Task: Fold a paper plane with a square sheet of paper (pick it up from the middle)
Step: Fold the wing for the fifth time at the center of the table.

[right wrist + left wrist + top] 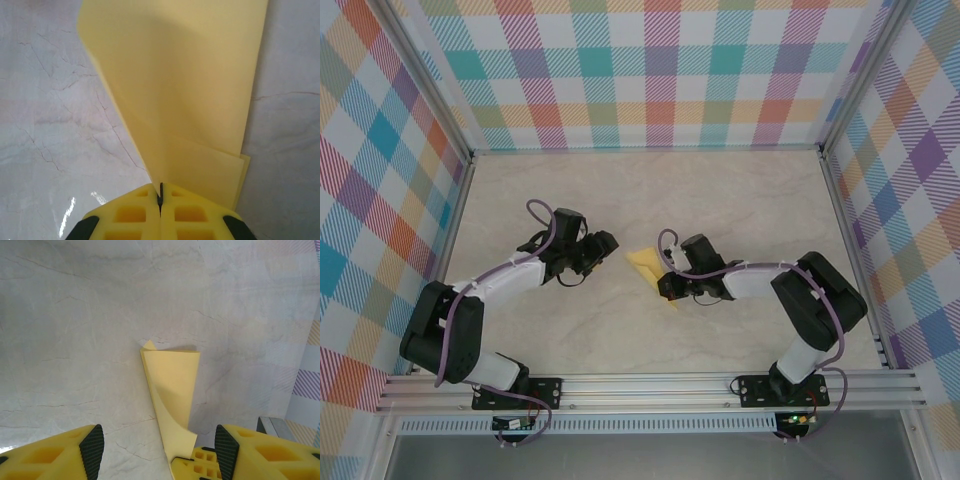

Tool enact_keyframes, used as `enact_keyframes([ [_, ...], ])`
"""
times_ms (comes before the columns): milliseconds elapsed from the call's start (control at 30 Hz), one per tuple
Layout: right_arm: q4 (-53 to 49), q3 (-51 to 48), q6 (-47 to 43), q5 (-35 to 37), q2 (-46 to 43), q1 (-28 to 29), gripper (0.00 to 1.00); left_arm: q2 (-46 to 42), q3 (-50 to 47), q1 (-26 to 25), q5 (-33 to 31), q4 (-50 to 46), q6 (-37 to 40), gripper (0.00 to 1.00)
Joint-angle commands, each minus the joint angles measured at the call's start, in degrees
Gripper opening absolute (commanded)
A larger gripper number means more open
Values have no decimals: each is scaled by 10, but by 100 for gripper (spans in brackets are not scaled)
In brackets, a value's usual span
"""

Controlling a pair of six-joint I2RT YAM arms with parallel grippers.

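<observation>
The yellow sheet of paper (644,265), folded into a narrow tapering shape with layered edges (190,90), lies near the middle of the table. My right gripper (161,194) is shut on its narrow end, with the paper pinched between the yellow fingertips (669,284). My left gripper (604,249) stands open just left of the paper's wide end, a small gap apart. In the left wrist view the paper (175,385) runs away between the black pads (93,450) of the left gripper (159,452), which hold nothing. The right fingers (202,464) show at the paper's lower end.
The pale marble table top (650,190) is bounded by plaid walls (650,60) at the back and both sides. An aluminium rail (650,385) runs along the near edge by the arm bases. A wall's foot (307,390) shows on the right of the left wrist view.
</observation>
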Motion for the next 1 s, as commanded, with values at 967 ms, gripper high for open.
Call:
enact_keyframes([
  [967, 241, -26, 222, -327, 112, -131, 3, 80, 19, -47, 57, 77, 12, 46],
])
